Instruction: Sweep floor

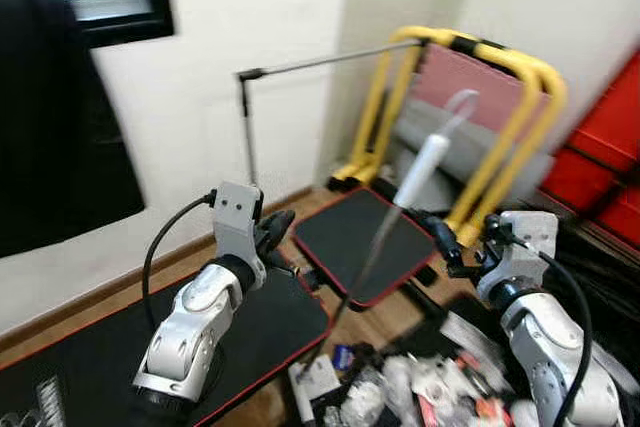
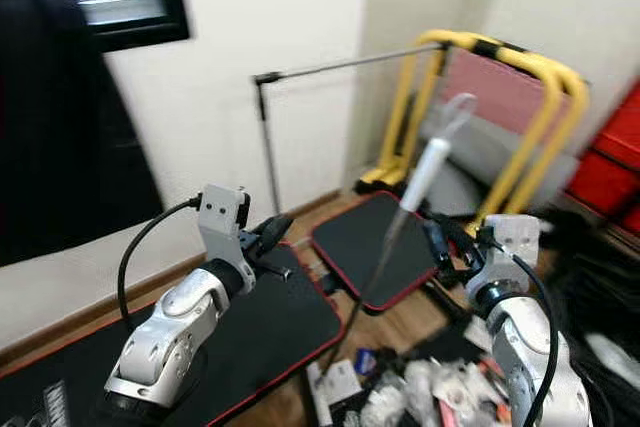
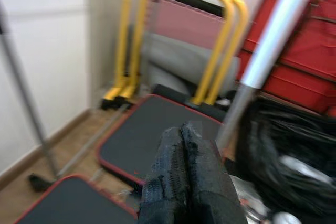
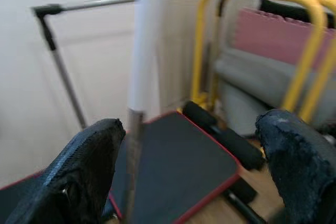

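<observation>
Wooden floor (image 1: 395, 319), leaning broom (image 1: 420, 172) between left gripper (image 3: 181, 137), jaws closed empty, right gripper (image 4: 191, 150), jaws wide.

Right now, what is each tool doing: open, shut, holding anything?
Left tool: shut, holding nothing.
Right tool: open, empty; the white-gripped grey metal broom handle stands ahead of it.

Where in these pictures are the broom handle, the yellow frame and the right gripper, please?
broom handle (image 1: 421, 169): left eye view, on its white grip.
yellow frame (image 1: 533, 71): left eye view, on the top bend of the tube.
right gripper (image 4: 191, 169): right wrist view, midway between its open fingertips.
</observation>
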Motion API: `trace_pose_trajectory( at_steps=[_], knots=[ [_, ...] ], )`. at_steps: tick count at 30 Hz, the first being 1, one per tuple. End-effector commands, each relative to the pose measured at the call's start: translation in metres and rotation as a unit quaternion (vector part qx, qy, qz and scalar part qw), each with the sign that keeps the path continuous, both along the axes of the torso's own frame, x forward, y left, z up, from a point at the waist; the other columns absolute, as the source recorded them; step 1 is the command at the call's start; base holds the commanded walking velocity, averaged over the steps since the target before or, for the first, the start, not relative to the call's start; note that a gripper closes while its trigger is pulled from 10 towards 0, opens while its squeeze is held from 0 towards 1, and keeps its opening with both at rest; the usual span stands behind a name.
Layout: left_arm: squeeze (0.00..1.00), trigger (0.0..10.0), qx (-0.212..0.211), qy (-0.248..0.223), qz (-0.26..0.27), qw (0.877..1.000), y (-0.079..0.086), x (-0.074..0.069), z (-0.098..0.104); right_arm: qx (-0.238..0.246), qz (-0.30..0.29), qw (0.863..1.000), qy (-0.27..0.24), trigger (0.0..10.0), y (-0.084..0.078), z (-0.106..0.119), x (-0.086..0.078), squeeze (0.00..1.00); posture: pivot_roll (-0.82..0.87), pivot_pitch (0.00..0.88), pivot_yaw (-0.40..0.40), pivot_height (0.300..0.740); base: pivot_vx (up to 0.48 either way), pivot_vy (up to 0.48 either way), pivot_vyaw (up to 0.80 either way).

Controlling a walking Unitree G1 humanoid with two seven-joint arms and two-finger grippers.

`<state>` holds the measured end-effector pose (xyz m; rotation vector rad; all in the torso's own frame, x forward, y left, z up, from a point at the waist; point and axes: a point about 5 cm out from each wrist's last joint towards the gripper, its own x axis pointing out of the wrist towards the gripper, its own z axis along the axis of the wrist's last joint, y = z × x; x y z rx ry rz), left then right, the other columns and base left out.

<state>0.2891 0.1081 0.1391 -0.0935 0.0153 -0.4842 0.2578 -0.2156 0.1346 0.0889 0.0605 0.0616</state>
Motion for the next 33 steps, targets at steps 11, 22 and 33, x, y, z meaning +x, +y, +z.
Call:
trace_pose_trajectory(
  at_steps=[11,22,33],
  knots=[
    [0.0,10.0,-0.008,-0.017,-0.028,0.999,-0.009,-0.014,0.009,0.005,0.036,0.998,0.05,10.0,-0.004,-0.012,0.025,0.0,-0.12,0.136,-0.147,0.74,0.0,0.0,-0.22],
    [0.0,10.0,0.001,-0.025,0.009,1.0,0.0,-0.038,0.02,0.02,0.083,0.995,0.047,10.0,0.007,-0.011,0.053,0.0,-0.08,0.289,-0.144,0.74,0.0,0.0,0.0],
    [0.0,10.0,0.019,-0.014,0.005,1.0,0.002,-0.065,0.025,0.081,0.163,0.982,-0.043,10.0,0.03,0.019,0.077,0.0,-0.04,0.364,-0.129,0.74,0.0,0.0,0.0]
  ],
)
